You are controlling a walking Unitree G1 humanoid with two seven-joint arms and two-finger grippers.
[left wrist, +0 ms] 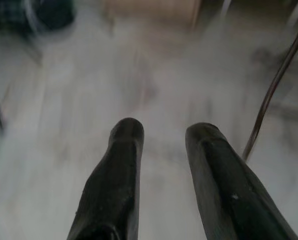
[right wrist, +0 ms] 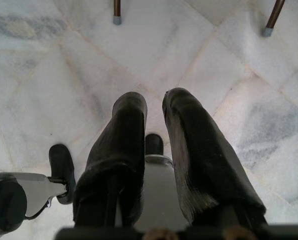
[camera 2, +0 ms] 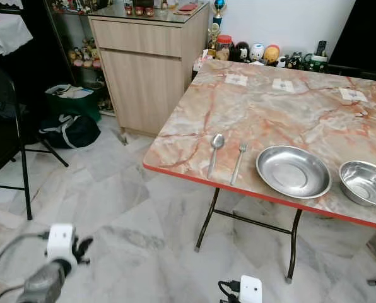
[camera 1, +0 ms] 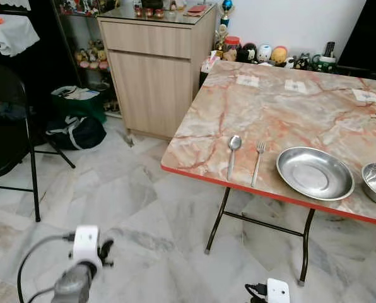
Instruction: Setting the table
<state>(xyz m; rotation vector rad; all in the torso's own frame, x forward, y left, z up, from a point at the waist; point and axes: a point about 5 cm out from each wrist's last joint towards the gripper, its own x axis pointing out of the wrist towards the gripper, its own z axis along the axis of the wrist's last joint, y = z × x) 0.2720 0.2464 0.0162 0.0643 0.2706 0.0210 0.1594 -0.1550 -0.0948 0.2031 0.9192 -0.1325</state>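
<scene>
So the tabletop (camera 1: 282,107) is a folding one with a pinkish-orange marble pattern and a red edge, standing on dark metal legs over a pale marble floor (camera 1: 131,208). Near its front edge lie a spoon (camera 1: 233,153) and a fork (camera 1: 258,161), side by side, close but apart, both shiny metal with handles pointing toward the edge. Just beside the fork on the robot's right sits a wide shallow steel plate (camera 1: 315,172), and past that a steel bowl (camera 2: 366,182), which the left eye view cuts off at the frame edge.

Both arms hang low over the floor, well apart from the tabletop. The left tool (left wrist: 164,150) has its two black fingers apart with nothing between them; that wrist view is pretty blurry, so the floor behind is just smears. The right tool (right wrist: 154,107) also has a narrow gap at the tips and holds nothing.

At the far side of the tabletop there's a row of little figurines (camera 1: 264,53), too small to make out. A wooden cabinet (camera 1: 153,69) stands to the left.
</scene>
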